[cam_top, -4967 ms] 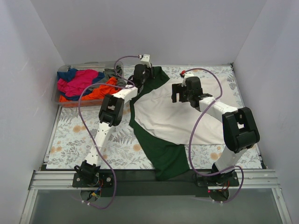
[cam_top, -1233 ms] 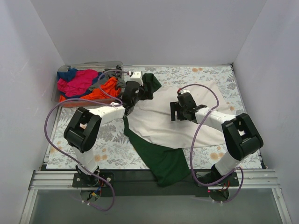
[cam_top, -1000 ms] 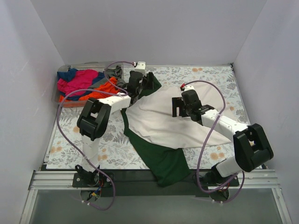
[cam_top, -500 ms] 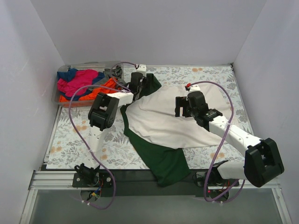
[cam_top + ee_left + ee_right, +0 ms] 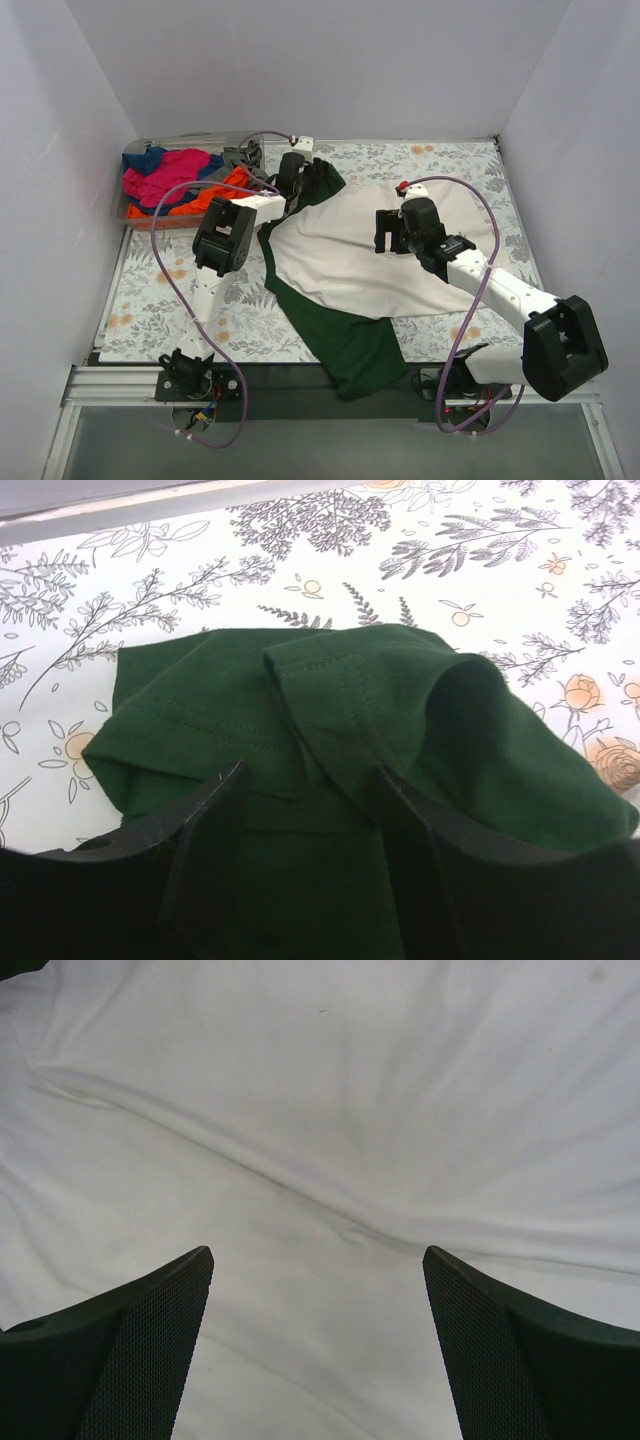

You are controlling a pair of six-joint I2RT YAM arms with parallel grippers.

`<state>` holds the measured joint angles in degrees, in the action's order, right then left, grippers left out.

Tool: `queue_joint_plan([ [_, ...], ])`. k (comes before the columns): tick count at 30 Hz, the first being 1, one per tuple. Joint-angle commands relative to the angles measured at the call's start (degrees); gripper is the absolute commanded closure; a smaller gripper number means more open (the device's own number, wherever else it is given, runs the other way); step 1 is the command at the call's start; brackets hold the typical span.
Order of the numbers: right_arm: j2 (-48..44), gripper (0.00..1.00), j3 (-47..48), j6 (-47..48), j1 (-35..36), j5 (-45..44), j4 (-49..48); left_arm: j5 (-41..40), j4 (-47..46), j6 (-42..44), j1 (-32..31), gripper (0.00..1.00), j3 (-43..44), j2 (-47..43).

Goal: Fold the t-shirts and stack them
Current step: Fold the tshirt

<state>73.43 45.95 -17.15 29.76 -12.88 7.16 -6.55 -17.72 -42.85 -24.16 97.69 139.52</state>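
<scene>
Early stage: nothing folded, no stack.
Cream tee (image 5: 350,250) spread on table (image 5: 150,290), right of bin (image 5: 190,139).
Other tees (image 5: 175,180) heaped in bin.
Left hand (image 5: 310,775) released, astride green sleeve (image 5: 330,700) nearest bin.
Right hand (image 5: 318,1252) released over cream body, farther right.
</scene>
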Motion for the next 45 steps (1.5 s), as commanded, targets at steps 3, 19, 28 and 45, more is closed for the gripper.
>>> queue_joint_plan([
  [3,-0.6,0.22,-0.1,0.3,0.4,0.8,-2.1,1.8,0.0,0.7,-0.2,0.56,3.2,0.0],
  [19,2.0,0.22,0.2,0.8,0.5,1.5,-3.2,-0.4,-3.0,5.2,-0.1,1.0,14.8,6.5],
  [28,3.7,0.22,0.4,0.9,0.8,1.5,-3.6,-1.2,-5.7,5.0,0.9,1.0,26.0,13.6],
  [45,4.3,0.22,0.3,1.2,1.0,2.0,-3.8,-1.5,-15.8,8.7,1.1,0.2,20.1,9.5],
])
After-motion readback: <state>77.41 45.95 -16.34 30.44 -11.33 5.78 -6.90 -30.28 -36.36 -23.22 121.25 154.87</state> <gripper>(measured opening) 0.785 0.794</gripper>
